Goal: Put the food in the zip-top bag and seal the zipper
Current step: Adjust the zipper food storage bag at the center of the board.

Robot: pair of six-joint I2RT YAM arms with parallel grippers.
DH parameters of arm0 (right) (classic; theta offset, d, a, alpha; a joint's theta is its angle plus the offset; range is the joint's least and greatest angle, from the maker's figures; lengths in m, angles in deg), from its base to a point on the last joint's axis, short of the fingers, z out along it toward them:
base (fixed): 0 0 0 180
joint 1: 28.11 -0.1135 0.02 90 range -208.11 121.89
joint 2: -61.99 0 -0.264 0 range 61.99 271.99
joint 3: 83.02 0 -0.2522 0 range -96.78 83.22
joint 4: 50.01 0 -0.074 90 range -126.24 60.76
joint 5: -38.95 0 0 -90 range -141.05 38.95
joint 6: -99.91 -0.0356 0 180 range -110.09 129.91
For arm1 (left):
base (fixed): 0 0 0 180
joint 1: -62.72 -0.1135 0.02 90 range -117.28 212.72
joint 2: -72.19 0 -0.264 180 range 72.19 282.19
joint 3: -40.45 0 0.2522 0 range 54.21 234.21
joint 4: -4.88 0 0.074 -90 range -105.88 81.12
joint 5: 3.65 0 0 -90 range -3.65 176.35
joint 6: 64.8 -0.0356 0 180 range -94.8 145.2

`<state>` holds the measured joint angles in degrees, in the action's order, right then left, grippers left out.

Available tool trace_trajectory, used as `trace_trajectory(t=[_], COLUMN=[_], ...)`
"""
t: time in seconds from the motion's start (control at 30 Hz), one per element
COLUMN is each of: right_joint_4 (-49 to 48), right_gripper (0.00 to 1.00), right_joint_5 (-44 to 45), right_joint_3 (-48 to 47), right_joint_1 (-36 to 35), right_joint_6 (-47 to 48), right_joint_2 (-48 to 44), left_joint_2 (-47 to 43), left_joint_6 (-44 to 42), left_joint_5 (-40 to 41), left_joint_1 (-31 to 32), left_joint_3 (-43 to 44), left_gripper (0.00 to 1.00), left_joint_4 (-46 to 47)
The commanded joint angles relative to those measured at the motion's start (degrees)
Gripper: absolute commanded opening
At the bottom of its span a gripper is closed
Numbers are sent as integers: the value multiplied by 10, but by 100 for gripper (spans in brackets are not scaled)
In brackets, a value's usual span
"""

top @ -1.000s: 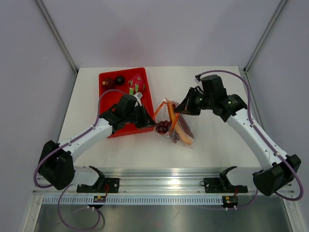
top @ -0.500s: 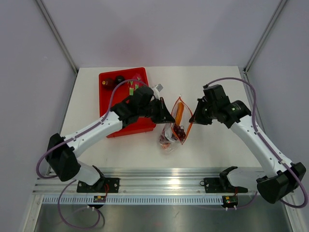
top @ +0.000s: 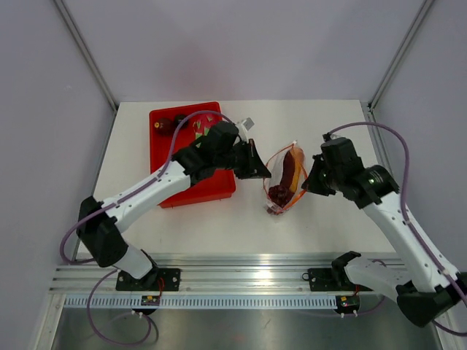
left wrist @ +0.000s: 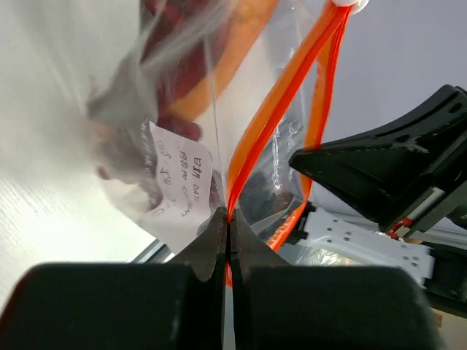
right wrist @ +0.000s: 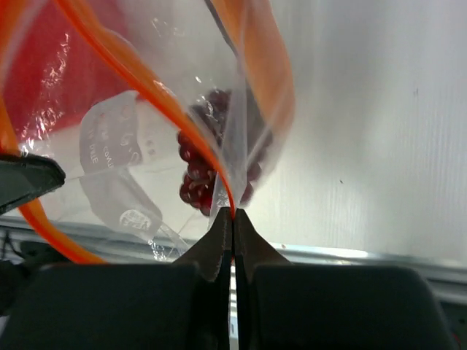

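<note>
Your left pincer (left wrist: 228, 216) is clamped on the zipper (left wrist: 281, 102), and your right pincer (right wrist: 232, 213) is closed on the same orange strip at the other side. The bag (top: 284, 179) is slung between them, with dark red food (right wrist: 203, 175) sagging just beyond the right fingertips. Expect thin, slick, floppy film and a light load that may swing. Grip only the stiffer strip, near its ends. More food lies in the bin (top: 175, 186) behind the left pincer.
</note>
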<state>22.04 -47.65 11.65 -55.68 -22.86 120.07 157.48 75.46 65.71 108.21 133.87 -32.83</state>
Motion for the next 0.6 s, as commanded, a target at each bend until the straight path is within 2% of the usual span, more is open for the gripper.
trace_trajectory(t=[0.0,0.17,0.23,0.57], right_joint_4=[-1,13,13,-53], right_gripper=[0,0,0,0], right_joint_5=[-6,30,32,-8], right_joint_3=[9,-96,-103,-51], right_joint_1=[2,2,2,2], right_joint_6=[-4,13,14,0], right_joint_2=[41,14,15,33], left_joint_2=[53,36,36,46], left_joint_6=[6,-46,-63,-104], left_joint_5=[-27,21,38,46], left_joint_1=[12,19,18,4], left_joint_3=[-10,96,115,71], left_gripper=[0,0,0,0], left_joint_4=[18,-50,-76,-96])
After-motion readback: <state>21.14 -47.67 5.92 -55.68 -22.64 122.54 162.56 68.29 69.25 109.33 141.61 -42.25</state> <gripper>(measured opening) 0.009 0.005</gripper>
